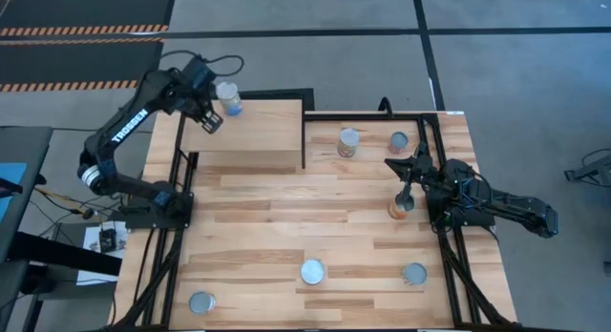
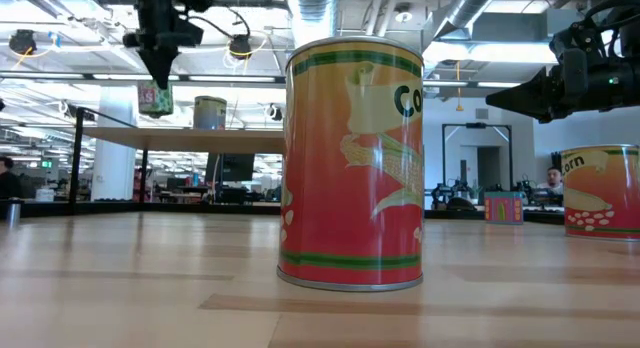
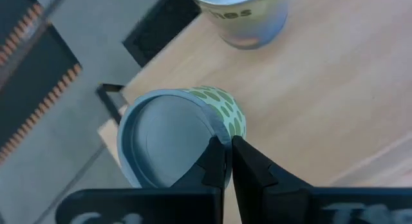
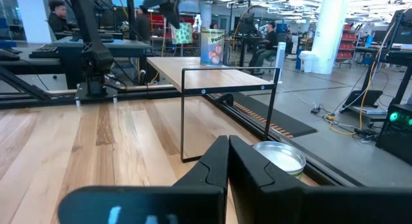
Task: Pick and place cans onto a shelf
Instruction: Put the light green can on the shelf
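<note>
My left gripper (image 1: 210,118) is over the far left part of the pale wooden shelf (image 1: 253,141), shut on a green-labelled can (image 3: 193,130) held just above the shelf top (image 2: 200,134). A second can (image 1: 229,98) stands on the shelf beside it, and it also shows in the left wrist view (image 3: 248,18). My right gripper (image 1: 407,198) is shut and empty, raised above the table's right part near an orange can (image 1: 396,211). In the right wrist view a silver-topped can (image 4: 278,157) shows low beside the fingers. My left gripper pinches the can's top rim (image 3: 221,135) between its two fingers, one finger over the recessed top and one outside on the wall. The fingers come from above, pointing down. The can (image 2: 155,98) hangs below them, clear of the shelf top.
Two cans (image 1: 348,141) (image 1: 398,141) stand at the far right. Three more (image 1: 313,272) (image 1: 414,273) (image 1: 201,302) stand near the front edge; one of these fills the low view (image 2: 352,163). A black metal frame (image 1: 305,132) borders the shelf and table.
</note>
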Available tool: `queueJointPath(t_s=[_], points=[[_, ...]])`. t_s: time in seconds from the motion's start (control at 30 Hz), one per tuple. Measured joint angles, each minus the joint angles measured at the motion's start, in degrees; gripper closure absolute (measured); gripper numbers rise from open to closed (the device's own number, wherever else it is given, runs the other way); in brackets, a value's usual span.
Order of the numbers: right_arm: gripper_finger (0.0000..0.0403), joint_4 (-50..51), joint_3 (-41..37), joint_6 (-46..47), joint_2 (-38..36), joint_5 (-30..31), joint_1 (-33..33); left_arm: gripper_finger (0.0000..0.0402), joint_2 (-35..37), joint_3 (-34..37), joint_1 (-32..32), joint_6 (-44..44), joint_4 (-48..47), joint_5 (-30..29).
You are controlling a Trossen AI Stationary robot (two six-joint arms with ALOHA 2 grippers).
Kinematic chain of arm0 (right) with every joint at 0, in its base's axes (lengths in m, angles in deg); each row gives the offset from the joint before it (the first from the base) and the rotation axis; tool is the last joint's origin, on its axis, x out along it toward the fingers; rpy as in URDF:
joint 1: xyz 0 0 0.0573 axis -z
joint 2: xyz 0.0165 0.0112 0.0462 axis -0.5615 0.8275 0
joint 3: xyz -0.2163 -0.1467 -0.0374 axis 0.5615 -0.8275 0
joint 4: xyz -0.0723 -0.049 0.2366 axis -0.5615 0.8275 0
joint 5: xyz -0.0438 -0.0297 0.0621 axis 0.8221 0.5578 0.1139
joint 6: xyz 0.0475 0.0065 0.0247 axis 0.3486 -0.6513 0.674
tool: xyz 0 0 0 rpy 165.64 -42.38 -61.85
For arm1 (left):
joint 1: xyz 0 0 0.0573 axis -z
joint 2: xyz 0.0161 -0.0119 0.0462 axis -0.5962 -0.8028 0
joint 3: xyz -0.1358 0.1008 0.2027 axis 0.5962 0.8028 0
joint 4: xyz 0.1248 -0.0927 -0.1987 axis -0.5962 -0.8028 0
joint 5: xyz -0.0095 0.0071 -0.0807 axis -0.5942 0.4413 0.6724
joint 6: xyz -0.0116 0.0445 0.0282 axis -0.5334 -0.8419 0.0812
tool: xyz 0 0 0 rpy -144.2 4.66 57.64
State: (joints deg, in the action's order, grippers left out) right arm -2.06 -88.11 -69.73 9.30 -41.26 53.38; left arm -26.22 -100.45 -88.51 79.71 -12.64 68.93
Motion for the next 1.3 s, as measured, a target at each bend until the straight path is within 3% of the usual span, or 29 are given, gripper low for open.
queueJointPath(t_s=[0.4,1.1,1.3], points=[[0.0369,0.0,0.0,0.0,0.0,0.0,0.0,0.0402,-10.8,0.0,-6.4,0.3,4.7,0.9],[0.0369,0.0,0.0,0.0,0.0,0.0,0.0,0.0401,-11.8,-1.3,-7.3,-0.2,8.9,3.1],[0.0369,0.0,0.0,0.0,0.0,0.0,0.0,0.0367,-11.8,-1.4,-7.3,0.6,8.8,3.2]])
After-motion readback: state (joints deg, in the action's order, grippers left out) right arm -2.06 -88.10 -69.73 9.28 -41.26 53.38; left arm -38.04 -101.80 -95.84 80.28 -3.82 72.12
